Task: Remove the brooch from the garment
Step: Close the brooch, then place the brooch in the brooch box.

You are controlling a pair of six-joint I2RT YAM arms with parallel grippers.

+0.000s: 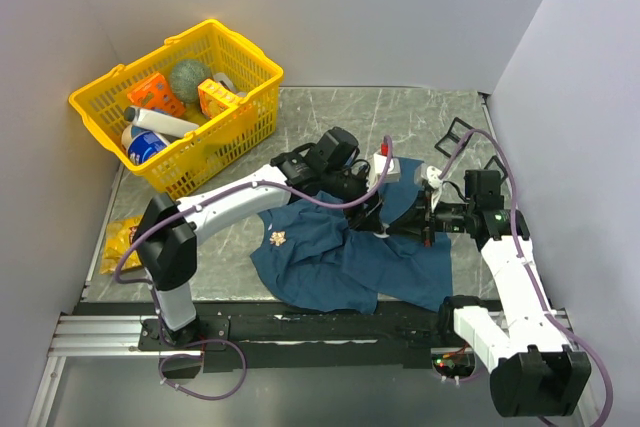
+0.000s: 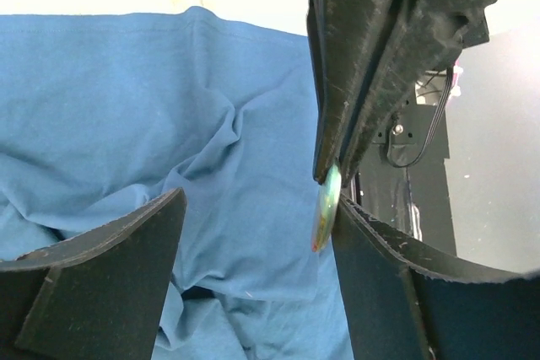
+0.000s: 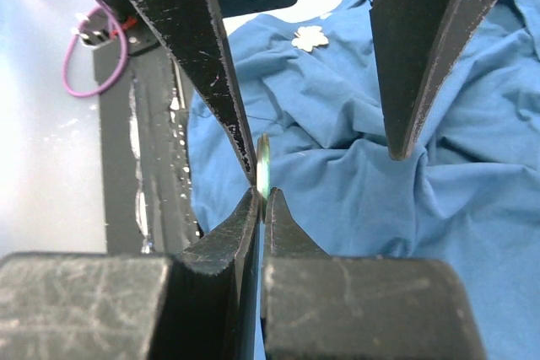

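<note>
garment (image 1: 330, 269): dark blue, wrinkled, lying on table (image 1: 400, 117), directly under both pincer tips. right pincer (image 3: 260, 196) is fully closed, its very tips pinching a thin greenish disc (image 3: 263, 162) edge-on, high above the cloth. The disc is not fixed to the cloth. left pincer (image 2: 261, 200) is wide open with nothing in it, meeting the right pincer tip to tip. One of its fingers (image 3: 211, 82) sits against or just beside the disc's face, right above the right pincer's tips; the other finger hangs off to the side over cloth. A pale flower-shaped piece (image 3: 310, 37) lies on the garment ahead of the right pincer, apart from both. yellow basket (image 1: 215, 142), loaded, sits well behind the left pincer, off the cloth.
</note>
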